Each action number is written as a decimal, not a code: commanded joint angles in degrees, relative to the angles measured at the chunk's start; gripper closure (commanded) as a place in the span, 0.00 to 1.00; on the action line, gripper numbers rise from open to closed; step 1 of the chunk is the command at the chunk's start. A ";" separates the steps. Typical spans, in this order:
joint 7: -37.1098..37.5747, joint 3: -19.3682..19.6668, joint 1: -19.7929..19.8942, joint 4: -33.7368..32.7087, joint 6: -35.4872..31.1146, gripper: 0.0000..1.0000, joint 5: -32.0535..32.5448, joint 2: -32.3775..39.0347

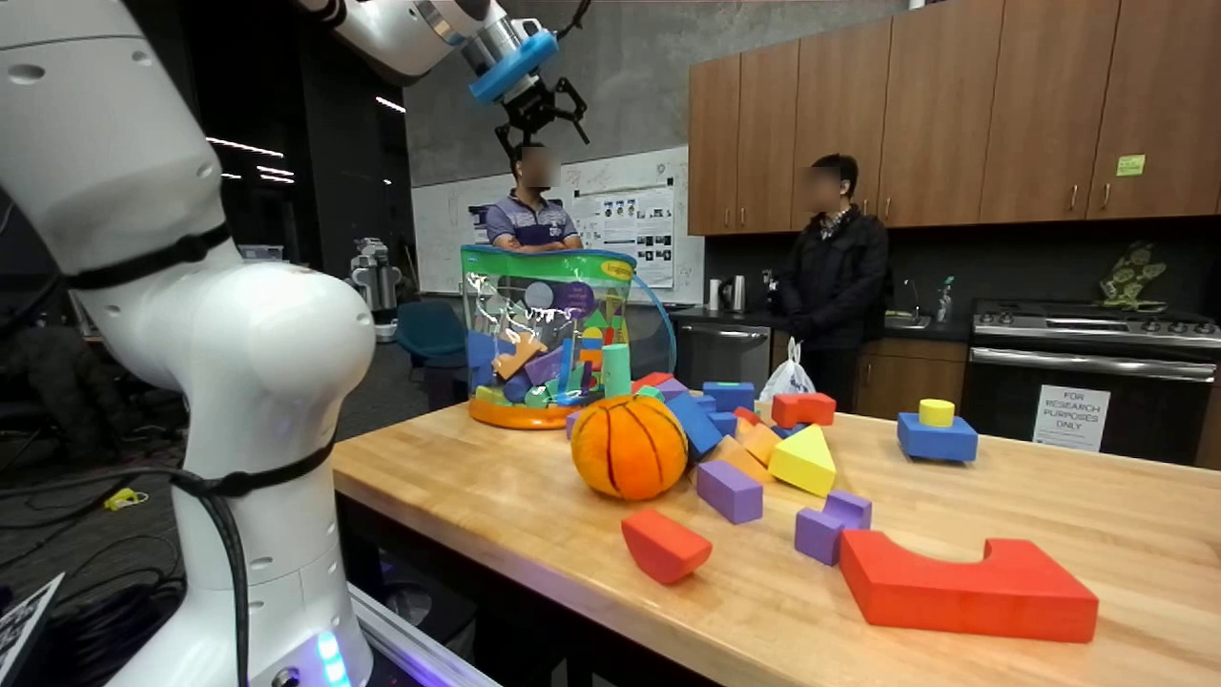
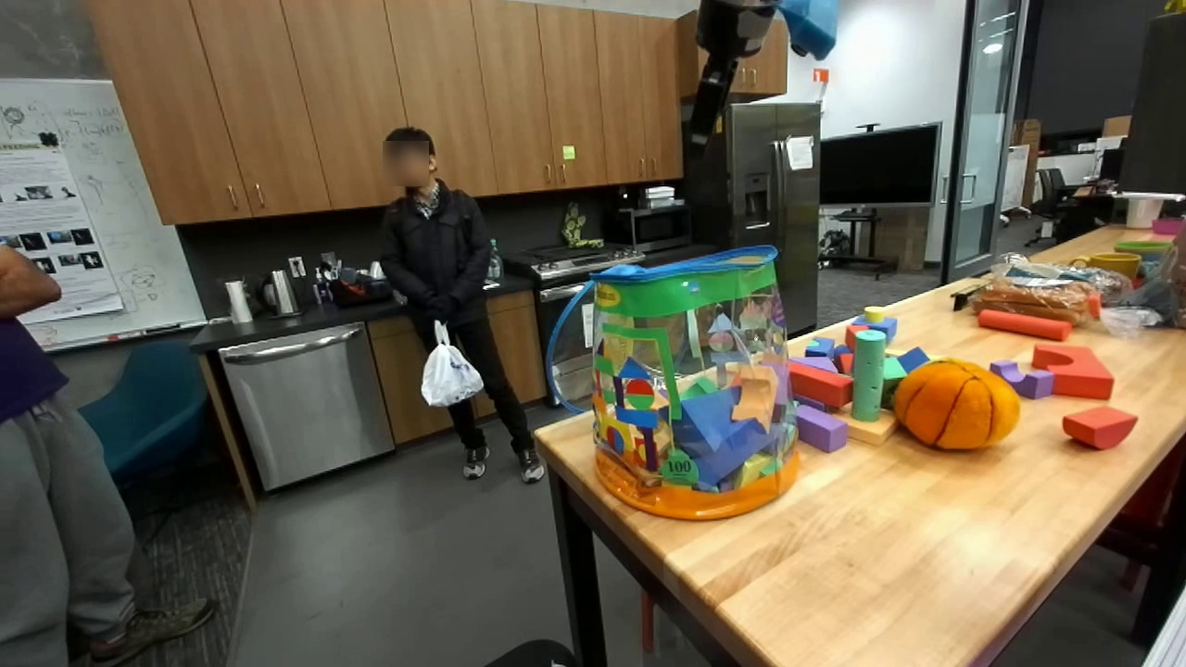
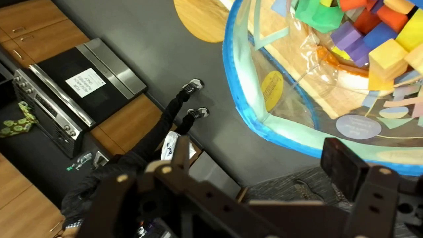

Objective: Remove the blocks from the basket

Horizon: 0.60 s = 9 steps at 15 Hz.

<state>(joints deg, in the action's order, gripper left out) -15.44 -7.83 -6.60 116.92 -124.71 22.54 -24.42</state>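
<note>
Wooden tabletop [image 2: 834, 565] was parked below the Robotiq gripper [image 1: 550, 149], jaws wide, nothing held; toy blocks [image 3: 388, 54] were heaped in the see-through basket [image 2: 690, 295] below it, probably light, squishy foam, best pinched across flat sides.

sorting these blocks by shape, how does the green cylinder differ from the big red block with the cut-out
Shape: the green cylinder is round and slim; the red block is broad, with a curved cut-out.
Pose: the green cylinder stands upright; the red block lies flat.
Shared: both are outside the basket.
</note>
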 commanded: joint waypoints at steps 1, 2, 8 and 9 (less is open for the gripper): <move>-0.16 -0.05 -0.37 -0.30 0.19 0.00 -0.01 0.84; -0.34 -0.10 -0.54 -0.37 0.18 0.00 -0.02 1.41; -1.23 -0.01 -0.77 -0.63 0.79 0.00 -0.42 2.12; -1.86 0.07 -0.99 -0.91 0.97 0.00 -0.75 2.90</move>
<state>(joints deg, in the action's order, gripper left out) -16.27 -7.91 -7.19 116.41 -124.57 22.53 -22.48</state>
